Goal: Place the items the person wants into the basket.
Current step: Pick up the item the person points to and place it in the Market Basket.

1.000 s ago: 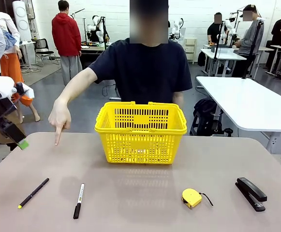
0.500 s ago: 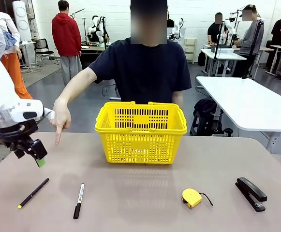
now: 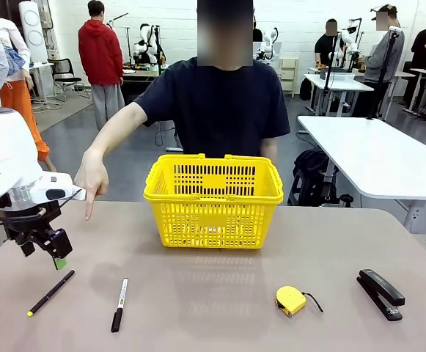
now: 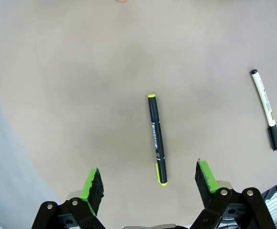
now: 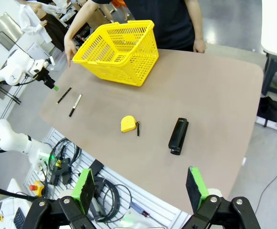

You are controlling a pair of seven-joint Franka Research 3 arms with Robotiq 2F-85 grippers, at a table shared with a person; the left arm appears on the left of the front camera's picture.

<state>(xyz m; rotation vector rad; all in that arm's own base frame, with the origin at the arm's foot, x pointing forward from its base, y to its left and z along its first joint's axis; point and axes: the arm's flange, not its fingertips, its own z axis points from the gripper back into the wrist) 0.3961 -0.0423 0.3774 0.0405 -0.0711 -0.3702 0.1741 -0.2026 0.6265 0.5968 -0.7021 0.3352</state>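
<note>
- the thin black pen (image 3: 51,293) with the yellow tip is laid flat and slanted on the front left part of the table (image 3: 220,323).
- the black marker (image 3: 119,304) with the white barrel is laid just to the right of the pen, apart from it, with its black cap end toward the robot's side.
- the yellow basket (image 3: 213,220) is set upright at the middle of the table's far side, well apart from pen and marker.
- the person's hand (image 3: 92,180) is held left of the basket, with the index finger pointed down at the table beyond the pen.
- the left gripper (image 3: 55,253) is positioned low over the table, near the pen's far end.
- its fingers are spread wide and nothing is gripped. in the left wrist view the pen (image 4: 157,138) is seen lengthwise between the two green pads (image 4: 91,183).
- the right gripper (image 5: 140,183) is held high over the table's near right side, with its fingers spread and nothing between them.
- a yellow tape measure (image 3: 291,299) and a black stapler (image 3: 380,293) are laid on the right part of the table.
</note>
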